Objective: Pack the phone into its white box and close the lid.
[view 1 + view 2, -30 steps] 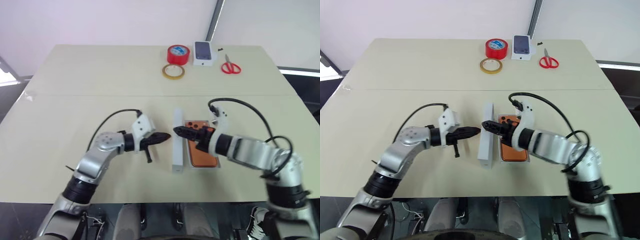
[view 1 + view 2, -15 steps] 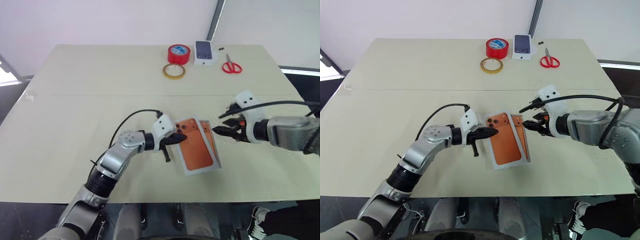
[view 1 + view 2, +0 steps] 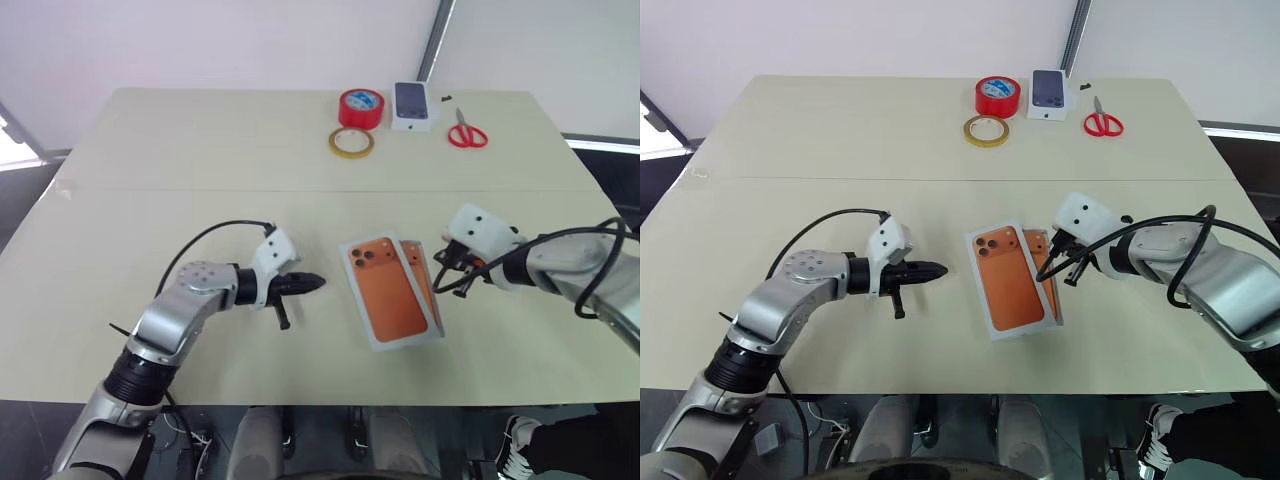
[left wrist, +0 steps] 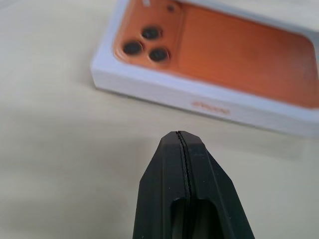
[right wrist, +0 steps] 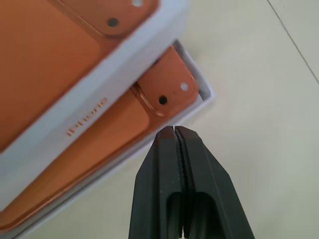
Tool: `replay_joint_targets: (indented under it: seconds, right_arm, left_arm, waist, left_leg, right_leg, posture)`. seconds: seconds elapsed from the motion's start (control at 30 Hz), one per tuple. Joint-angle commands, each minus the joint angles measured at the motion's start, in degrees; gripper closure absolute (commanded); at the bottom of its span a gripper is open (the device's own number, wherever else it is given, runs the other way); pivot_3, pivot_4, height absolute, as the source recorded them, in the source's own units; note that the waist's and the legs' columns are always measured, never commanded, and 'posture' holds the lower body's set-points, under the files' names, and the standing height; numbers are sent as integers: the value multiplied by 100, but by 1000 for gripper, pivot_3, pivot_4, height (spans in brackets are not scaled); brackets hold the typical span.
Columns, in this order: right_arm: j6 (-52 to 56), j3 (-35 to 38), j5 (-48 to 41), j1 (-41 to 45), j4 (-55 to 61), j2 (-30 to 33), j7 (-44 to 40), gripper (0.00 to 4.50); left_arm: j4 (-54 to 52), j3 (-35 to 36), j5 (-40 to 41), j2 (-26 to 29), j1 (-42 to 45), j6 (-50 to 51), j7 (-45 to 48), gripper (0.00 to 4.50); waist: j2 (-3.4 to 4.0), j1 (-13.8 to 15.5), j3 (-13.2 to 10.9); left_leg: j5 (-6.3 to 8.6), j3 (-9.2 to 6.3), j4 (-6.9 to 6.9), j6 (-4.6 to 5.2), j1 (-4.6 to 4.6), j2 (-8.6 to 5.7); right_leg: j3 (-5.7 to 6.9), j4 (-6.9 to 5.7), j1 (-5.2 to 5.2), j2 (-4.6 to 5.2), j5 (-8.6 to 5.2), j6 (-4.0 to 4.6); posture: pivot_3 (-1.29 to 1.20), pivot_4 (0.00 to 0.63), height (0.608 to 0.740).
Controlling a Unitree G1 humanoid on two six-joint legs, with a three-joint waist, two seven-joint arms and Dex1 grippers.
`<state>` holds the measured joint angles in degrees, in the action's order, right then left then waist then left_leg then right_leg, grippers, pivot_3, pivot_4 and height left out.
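Both claws are shut w/ nothing in them. Left gripper sits near the lid's left side, not touching. Right gripper is just beside the white box on the right.

Lid lies crooked over the box, orange pic up, so the phone peeks out inside on the right side.

Lid looks light, stiff, a bit slippery; I'd push or pinch it at the long edges to slide it square.

A sec ago the lid stood up on edge between the claws & the right claw was open. Now it's flat, and both arms have pulled apart.

Far back: tape rolls, scissors.
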<state>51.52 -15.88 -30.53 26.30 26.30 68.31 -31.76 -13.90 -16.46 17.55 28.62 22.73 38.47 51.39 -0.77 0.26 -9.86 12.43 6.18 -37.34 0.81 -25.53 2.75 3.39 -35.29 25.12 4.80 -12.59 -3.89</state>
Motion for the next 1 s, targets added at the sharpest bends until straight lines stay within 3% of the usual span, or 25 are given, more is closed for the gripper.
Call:
replay_joint_targets:
  seconds: [0.03, 0.3, 1.0]
  right_arm:
    - [-72, 14, 339, -21, 155, -112, -238, 4476]
    - [53, 24, 680, -118, 411, -365, -678, 4476]
    - [62, 405, 1321, -451, 369, -427, -1225, 4476]
  left_arm:
    - [-140, -376, -219, -127, 124, -1, -132, 4500]
    - [359, -929, -656, -548, 443, -68, -324, 4500]
    - [962, -841, -685, -1432, 1028, -247, -548, 4500]
  waist:
    - [-1, 32, -1]
    - [-1, 39, 0]
    - [-1, 51, 0]
  left_leg:
    - [0, 0, 0, 0, 0, 0]
    - [0, -1, -1, 1, 0, 2]
    - [-1, -4, -9, 2, 1, 1]
  right_leg:
    - [0, 1, 0, 1, 0, 0]
    - [0, -3, 1, -4, 1, 1]
    - [1, -11, -3, -8, 1, -1]
  posture:
    - [0, 150, 740]
    - [0, 150, 740]
    - [0, 150, 740]
